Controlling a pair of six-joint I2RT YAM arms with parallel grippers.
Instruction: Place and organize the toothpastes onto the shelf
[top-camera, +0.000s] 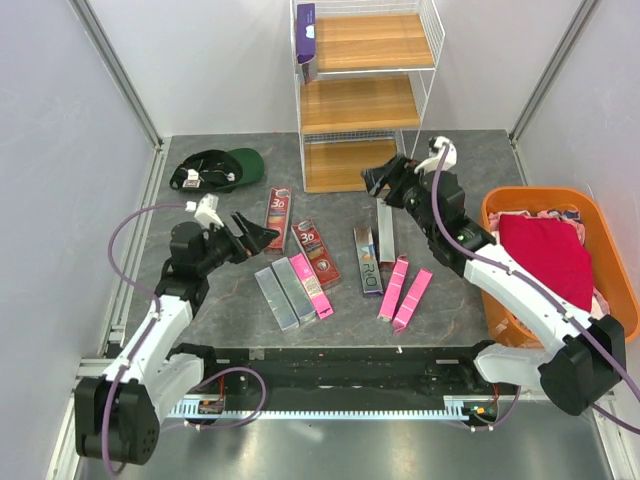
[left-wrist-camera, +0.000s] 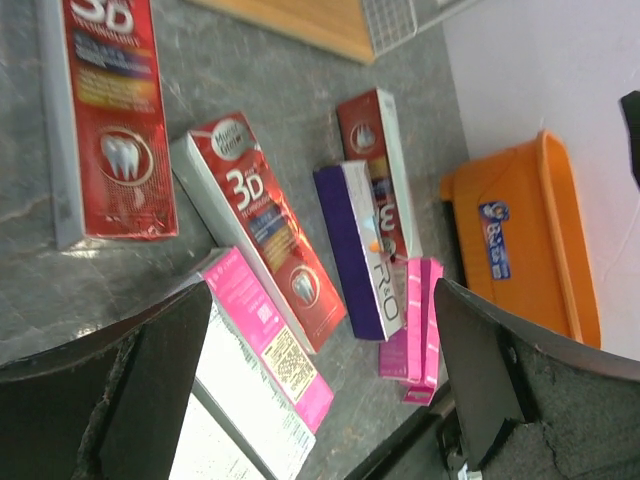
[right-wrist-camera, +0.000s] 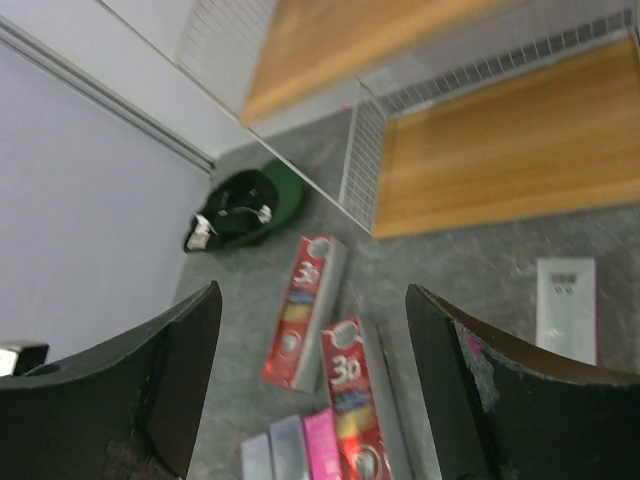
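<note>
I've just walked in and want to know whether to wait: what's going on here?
Two robot arms are putting toothpaste cartons onto the white wire shelf. One purple carton already stands on the top board. The other cartons lie on the table, among them a dark red carton just ahead of the left gripper. Both grippers are open and empty: the left one hovers over the cartons, and the right gripper hangs near the shelf's bottom board.
</note>
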